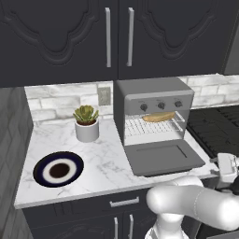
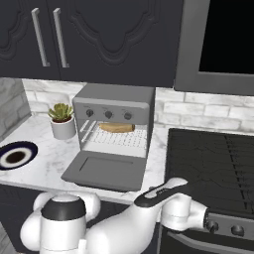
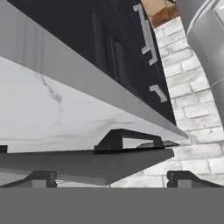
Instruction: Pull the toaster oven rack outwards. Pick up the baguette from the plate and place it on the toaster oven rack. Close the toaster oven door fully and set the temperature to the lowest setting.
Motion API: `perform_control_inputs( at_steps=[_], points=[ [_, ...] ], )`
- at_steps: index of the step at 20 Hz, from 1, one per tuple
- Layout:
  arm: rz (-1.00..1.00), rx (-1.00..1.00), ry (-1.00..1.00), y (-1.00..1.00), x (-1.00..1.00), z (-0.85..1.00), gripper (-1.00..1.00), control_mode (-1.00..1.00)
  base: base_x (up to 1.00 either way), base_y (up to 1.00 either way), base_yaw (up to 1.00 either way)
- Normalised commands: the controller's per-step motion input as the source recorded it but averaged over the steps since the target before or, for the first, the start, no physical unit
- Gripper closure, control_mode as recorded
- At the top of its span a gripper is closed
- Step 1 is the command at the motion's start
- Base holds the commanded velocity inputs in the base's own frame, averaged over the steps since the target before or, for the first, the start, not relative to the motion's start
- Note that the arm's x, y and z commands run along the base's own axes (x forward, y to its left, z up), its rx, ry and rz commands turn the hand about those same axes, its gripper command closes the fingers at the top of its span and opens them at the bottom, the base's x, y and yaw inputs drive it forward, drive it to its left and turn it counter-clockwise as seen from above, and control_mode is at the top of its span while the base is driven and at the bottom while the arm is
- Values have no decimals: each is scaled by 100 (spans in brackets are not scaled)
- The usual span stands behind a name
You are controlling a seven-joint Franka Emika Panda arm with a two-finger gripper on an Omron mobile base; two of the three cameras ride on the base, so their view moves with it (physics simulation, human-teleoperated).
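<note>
The grey toaster oven (image 1: 154, 93) (image 2: 116, 96) stands on the marble counter with its door (image 1: 163, 158) (image 2: 106, 171) folded down flat. The baguette (image 1: 158, 116) (image 2: 116, 127) lies on the wire rack (image 1: 140, 127) (image 2: 119, 140) inside the oven. Left of it, the dark navy plate (image 1: 58, 169) (image 2: 15, 156) is bare. My gripper (image 3: 113, 179) is open, low at the door's front right corner. In the hand view its fingertips (image 3: 39, 178) stand wide apart, and I see the door (image 3: 87, 164) edge-on with its dark handle bar (image 3: 127, 138) just ahead.
A potted succulent (image 1: 86, 123) (image 2: 62, 120) stands left of the oven. The dark stove (image 1: 214, 126) (image 2: 213, 163) adjoins the counter on the right. Three knobs (image 1: 161, 105) (image 2: 108, 114) run across the oven's front panel. Dark cabinets hang above and sit below the counter.
</note>
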Motion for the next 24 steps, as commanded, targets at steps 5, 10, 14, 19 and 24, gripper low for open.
perform_control_inputs(
  at_steps=[5, 10, 14, 19, 24],
  points=[
    [-10, -10, -4, 0, 2, -35, -100, -100, 0, 0, 0],
    [-7, -16, -1, 0, 1, -48, -100, -100, 0, 0, 0],
    [-4, -16, -1, 0, 16, -48, -100, -100, 0, 0, 0],
    [0, -7, 0, 9, 33, -39, -100, -100, 0, 0, 0],
    [0, 0, 0, 25, 32, -32, -100, -100, 0, 0, 0]
  ],
)
